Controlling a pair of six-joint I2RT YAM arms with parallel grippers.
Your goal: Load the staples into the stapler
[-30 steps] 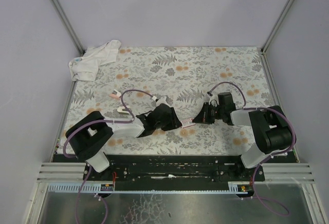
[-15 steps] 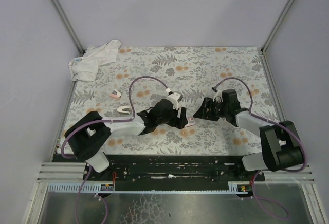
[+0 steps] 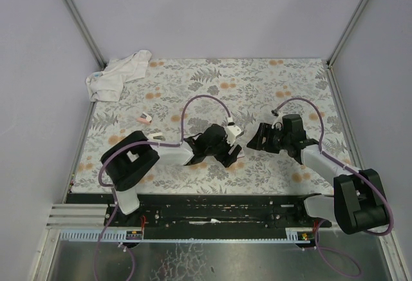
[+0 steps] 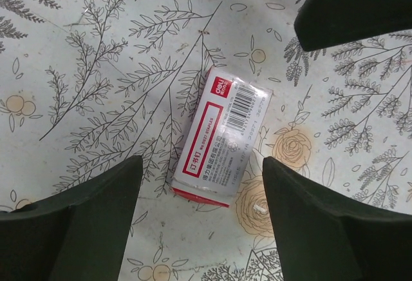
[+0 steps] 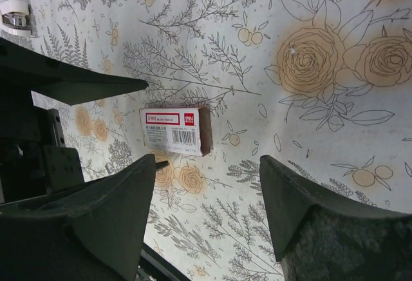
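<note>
With both left and right jaws wide open and empty, the staples box (image 4: 222,145) lies flat on the bench (image 4: 96,49) below, between my left jaws, so I judge grasping it is the step in hand, which calls for closing squarely on its long sides.

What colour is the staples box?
The staples box is white with a red border and red sides; the left wrist view shows it best.

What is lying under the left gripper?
The staples box lies flat on the floral table cover, untouched, between the open fingers of the left gripper. The box is closed, so its contents are hidden.
</note>
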